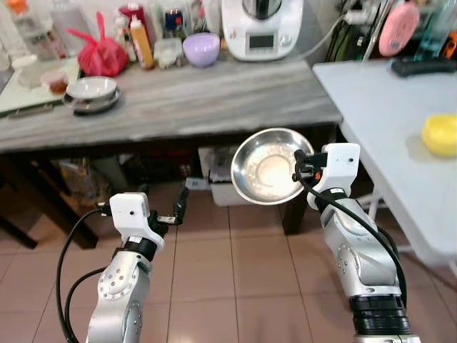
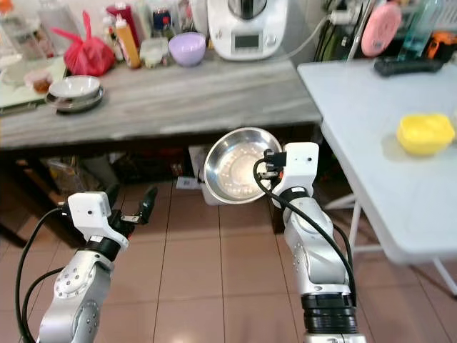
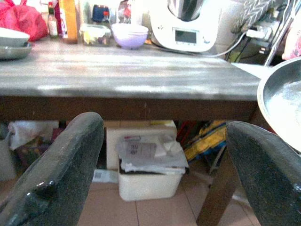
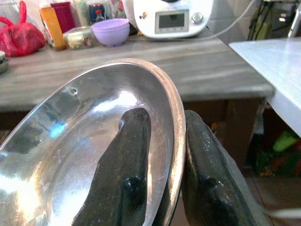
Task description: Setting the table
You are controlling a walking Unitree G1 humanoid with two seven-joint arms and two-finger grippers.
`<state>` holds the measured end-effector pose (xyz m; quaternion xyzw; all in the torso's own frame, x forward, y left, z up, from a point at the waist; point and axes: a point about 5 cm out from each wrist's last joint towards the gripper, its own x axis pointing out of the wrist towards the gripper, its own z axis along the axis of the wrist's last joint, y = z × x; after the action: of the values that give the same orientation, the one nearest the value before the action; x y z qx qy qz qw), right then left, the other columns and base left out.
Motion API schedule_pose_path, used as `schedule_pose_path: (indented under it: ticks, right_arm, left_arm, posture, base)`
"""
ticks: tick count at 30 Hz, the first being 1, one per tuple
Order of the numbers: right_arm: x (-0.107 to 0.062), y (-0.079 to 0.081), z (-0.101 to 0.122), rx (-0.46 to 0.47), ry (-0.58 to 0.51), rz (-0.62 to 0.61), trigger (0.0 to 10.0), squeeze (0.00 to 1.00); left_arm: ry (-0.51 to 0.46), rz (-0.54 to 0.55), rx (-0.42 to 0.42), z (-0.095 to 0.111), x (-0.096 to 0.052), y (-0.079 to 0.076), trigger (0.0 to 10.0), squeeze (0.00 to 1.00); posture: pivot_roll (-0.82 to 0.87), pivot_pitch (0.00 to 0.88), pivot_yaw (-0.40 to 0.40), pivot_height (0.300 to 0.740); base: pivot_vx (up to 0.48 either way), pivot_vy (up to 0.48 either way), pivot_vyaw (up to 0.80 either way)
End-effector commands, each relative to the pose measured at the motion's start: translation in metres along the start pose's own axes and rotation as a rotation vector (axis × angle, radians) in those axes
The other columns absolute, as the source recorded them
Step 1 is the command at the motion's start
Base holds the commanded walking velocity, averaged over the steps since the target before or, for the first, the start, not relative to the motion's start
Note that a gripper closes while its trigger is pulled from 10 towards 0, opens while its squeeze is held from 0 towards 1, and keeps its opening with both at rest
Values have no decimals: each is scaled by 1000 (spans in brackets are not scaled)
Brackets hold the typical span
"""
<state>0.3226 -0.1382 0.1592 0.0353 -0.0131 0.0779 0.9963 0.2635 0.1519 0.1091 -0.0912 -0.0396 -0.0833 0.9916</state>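
My right gripper (image 1: 303, 166) is shut on the rim of a shiny steel bowl (image 1: 268, 167), held tilted in the air in front of the grey counter (image 1: 214, 100). In the right wrist view one finger (image 4: 124, 165) lies inside the steel bowl (image 4: 70, 150) and the other outside its rim. My left gripper (image 1: 180, 207) stands open and holds nothing, in the air in front of the counter. A white bowl and a steel dish (image 1: 91, 93) are stacked on the counter at the far left. A white table (image 1: 400, 121) stands to the right with a yellow bowl (image 1: 440, 134) on it.
On the counter's back stand a purple bowl (image 1: 201, 48), a white kitchen machine (image 1: 261, 28), a red bag (image 1: 100, 53) and bottles. A white bin (image 3: 148, 176) and boxes sit under the counter. A dark remote-like object (image 1: 423, 66) lies at the white table's far end.
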Motion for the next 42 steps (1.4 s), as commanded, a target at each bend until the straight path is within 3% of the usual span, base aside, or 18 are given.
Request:
schedule_pose_path:
  ticks: [1, 27, 37, 42]
  right_arm:
    - [2, 9, 5, 10, -24, 34, 10000, 0]
    - [-2, 12, 1, -4, -17, 74, 10000, 0]
    - [-3, 14, -1, 0, -11, 84, 10000, 0]
    - [-3, 18, -4, 15, 2, 103, 10000, 0]
  left_arm:
    - [3, 25, 23, 2, -3, 9, 10000, 0]
    - [0, 16, 32, 5, -1, 8, 10000, 0]
    - [0, -11, 68, 6, -8, 10, 10000, 0]
    - [28, -35, 86, 2, -21, 13, 10000, 0]
  posture:
    - [-98, 66, 56, 740]
    - [-102, 72, 65, 740]
    - [-98, 74, 68, 740]
    - [-89, 82, 72, 740]
  base:
    - [480, 0, 0]
    - [480, 0, 0]
    - [24, 0, 0]
    - [0, 0, 0]
